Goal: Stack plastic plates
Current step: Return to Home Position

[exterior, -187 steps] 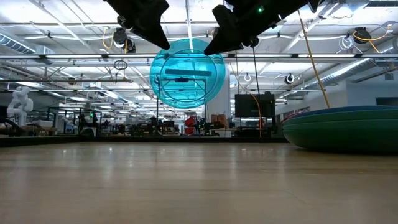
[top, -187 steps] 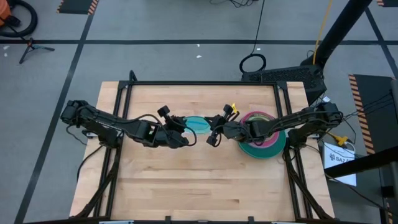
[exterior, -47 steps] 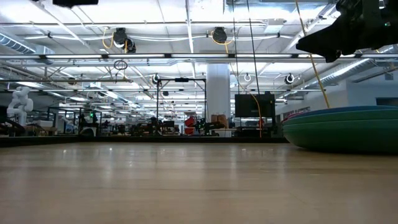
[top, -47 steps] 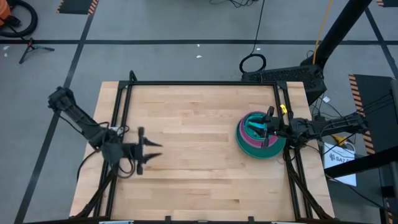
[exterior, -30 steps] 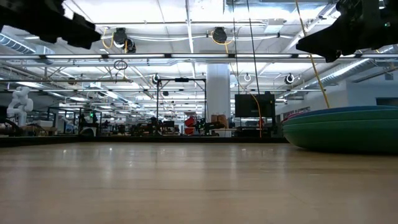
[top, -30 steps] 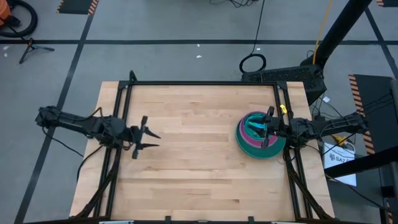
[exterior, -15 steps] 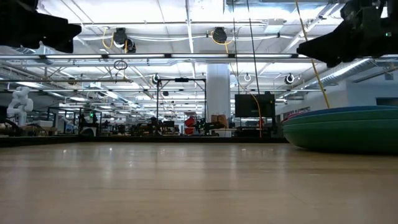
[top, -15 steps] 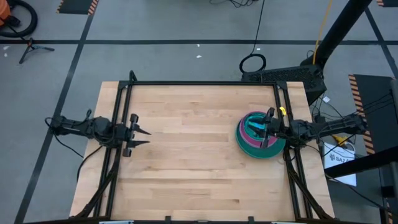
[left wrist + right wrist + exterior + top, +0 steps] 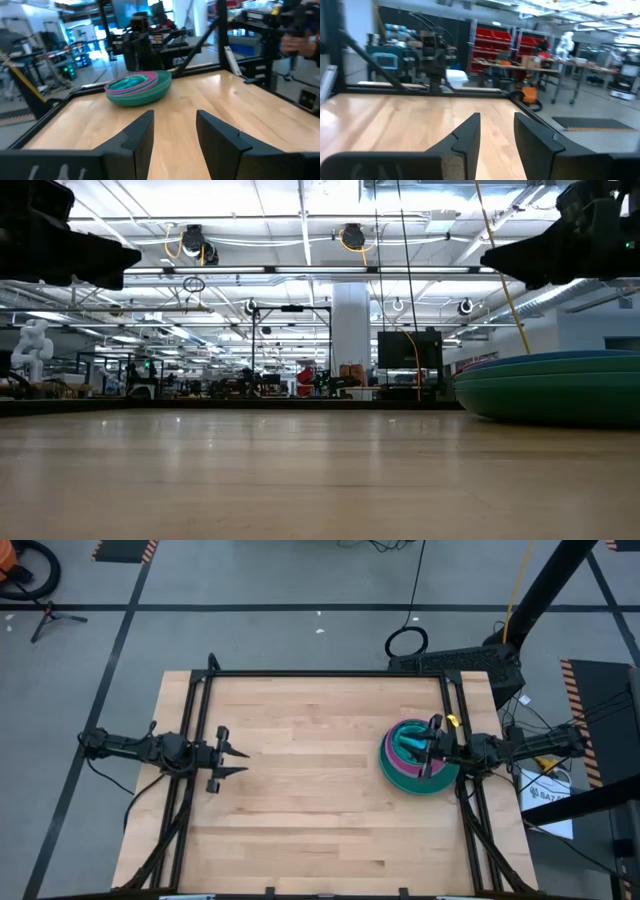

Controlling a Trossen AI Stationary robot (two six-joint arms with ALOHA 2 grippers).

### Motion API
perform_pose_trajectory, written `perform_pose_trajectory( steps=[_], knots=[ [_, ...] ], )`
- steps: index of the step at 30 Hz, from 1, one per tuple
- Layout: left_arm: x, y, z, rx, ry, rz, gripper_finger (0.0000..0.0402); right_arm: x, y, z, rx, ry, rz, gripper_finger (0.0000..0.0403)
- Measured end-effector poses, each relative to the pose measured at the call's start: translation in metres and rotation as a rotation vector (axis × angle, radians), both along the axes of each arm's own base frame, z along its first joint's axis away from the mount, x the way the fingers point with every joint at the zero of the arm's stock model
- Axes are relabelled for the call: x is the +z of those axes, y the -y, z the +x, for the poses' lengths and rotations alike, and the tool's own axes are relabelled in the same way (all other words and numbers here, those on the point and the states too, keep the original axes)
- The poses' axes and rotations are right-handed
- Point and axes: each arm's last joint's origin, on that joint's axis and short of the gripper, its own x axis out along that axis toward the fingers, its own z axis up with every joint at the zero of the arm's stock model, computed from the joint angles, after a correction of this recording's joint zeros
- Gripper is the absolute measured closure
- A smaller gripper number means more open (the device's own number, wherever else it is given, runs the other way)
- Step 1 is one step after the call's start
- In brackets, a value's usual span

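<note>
Jaws of the left arm (image 9: 150, 748) stand open and empty at the worktop's (image 9: 320, 790) left edge. Across it, plates (image 9: 139, 89) sit nested in one pile near the right edge. The right arm (image 9: 510, 747) hangs over them, its jaws parted, holding nothing. Glossy plastic is probably light, stiff and slippery: pinch a rim.

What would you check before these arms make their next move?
1. Plates all stacked, on the table's right side: ok.
2. Left gripper open and empty: ok.
3. Right gripper open and empty: ok.
4. Right gripper above the plates, not touching them: ok.
5. Plates all seated level: cannot tell.
</note>
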Motion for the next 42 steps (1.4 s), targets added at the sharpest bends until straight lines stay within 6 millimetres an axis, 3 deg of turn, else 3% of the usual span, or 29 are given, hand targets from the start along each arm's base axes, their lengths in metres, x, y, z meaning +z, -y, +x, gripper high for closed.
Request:
perform_pose_trajectory(
  steps=[42],
  knots=[
    [0.0015, -0.0035, 0.0003, 0.062, 0.005, -0.021, 0.0247, -0.0052, 0.0015, 0.0004, -0.05, -0.056, -0.017, 0.0289]
  ],
)
